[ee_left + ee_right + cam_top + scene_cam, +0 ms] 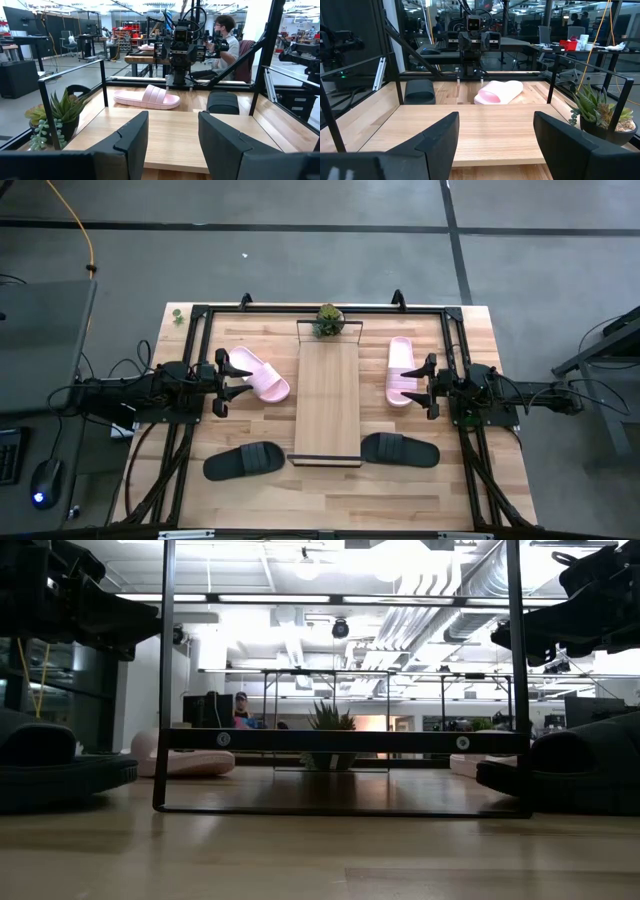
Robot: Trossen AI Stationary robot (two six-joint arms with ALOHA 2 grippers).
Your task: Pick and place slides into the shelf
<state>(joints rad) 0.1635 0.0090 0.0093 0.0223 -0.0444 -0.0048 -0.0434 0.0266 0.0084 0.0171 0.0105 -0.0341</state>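
Slides (258, 376) lie untouched beside the shelf (327, 402); left tool (222, 383) and right tool (430, 385) are part open, empty.

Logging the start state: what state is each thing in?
Left pink slide: on table, left of shelf.
Right pink slide: on table, right of shelf.
Left black slide: on table.
Right black slide: on table.
Shelf: holds no slides.
Left gripper: open.
Right gripper: open.

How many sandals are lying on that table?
4: a pink slide left of the shelf, another pink slide right, two black slides near its front corners.
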